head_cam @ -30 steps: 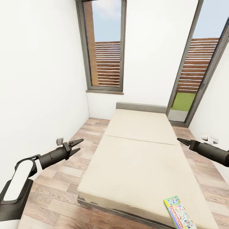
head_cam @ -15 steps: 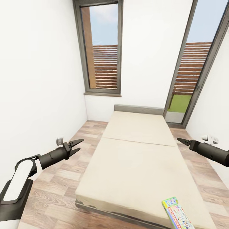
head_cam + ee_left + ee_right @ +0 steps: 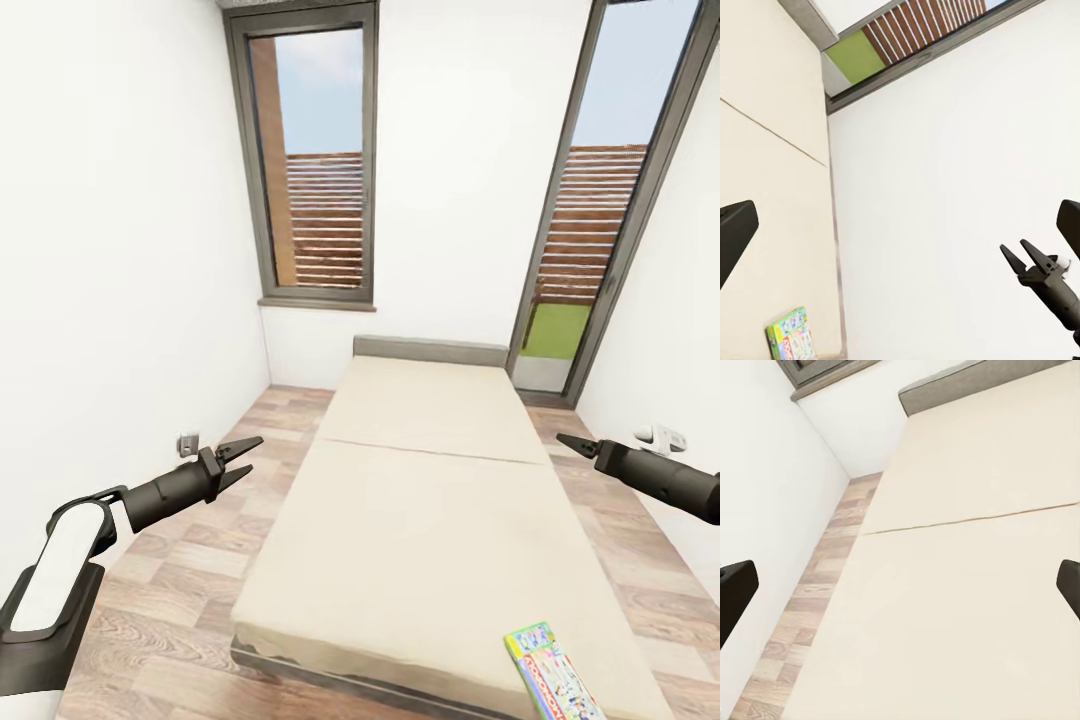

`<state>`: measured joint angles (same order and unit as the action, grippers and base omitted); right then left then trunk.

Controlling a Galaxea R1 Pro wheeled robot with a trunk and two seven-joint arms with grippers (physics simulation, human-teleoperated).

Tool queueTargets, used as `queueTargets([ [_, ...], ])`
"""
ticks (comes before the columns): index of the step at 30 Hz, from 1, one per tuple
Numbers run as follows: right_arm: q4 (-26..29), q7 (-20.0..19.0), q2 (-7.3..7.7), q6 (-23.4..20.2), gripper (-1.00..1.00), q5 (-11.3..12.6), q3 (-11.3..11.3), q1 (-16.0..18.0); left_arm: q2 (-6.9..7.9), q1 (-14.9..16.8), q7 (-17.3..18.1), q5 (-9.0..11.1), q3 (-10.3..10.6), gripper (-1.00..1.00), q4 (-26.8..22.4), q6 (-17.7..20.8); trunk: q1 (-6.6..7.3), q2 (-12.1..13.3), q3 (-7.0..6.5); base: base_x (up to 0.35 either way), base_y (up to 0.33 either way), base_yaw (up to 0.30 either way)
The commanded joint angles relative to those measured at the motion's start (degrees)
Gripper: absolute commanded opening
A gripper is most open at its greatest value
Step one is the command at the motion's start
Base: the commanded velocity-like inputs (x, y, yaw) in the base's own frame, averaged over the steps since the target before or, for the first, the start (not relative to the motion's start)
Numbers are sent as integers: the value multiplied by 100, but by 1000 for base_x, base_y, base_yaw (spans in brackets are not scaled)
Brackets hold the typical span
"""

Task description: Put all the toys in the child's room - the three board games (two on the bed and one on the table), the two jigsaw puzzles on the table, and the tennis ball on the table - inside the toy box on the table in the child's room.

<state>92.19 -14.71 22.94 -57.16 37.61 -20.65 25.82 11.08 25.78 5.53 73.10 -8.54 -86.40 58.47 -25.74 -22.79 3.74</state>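
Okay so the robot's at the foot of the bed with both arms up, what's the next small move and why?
Probably lower the right gripper toward the board game at the near right corner of the bed. That box lies nearer the right arm. Both grippers are empty, and the left gripper hangs open over the floor beside the bed.

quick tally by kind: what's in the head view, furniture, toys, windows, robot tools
beds: 1 (beige bed)
board games: 1 (board game at the bed's near corner)
tall windows: 2 (left window, right window)
tools: 2 (left tool, right tool)
total: 6
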Motion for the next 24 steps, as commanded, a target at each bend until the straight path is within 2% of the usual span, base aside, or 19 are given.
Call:
queueTargets([
  [1, 1, -59, 0, -26, 100, -53, -8, 7, -1, 6, 58, -58, -7, 100, 1, 24, -4, -13, 7, 0, 0, -37],
  [14, -12, -117, 6, -11, 100, -16, -9, -35, -3, 6, 85, -20, -44, 100, -79, 37, -4, -13, -22, 0, 0, -14],
  [24, -19, -122, 3, -8, 100, -10, 2, -54, 69, 12, -18, -132, -61, 100, -187, 28, -4, -13, -26, 0, 0, -2],
])
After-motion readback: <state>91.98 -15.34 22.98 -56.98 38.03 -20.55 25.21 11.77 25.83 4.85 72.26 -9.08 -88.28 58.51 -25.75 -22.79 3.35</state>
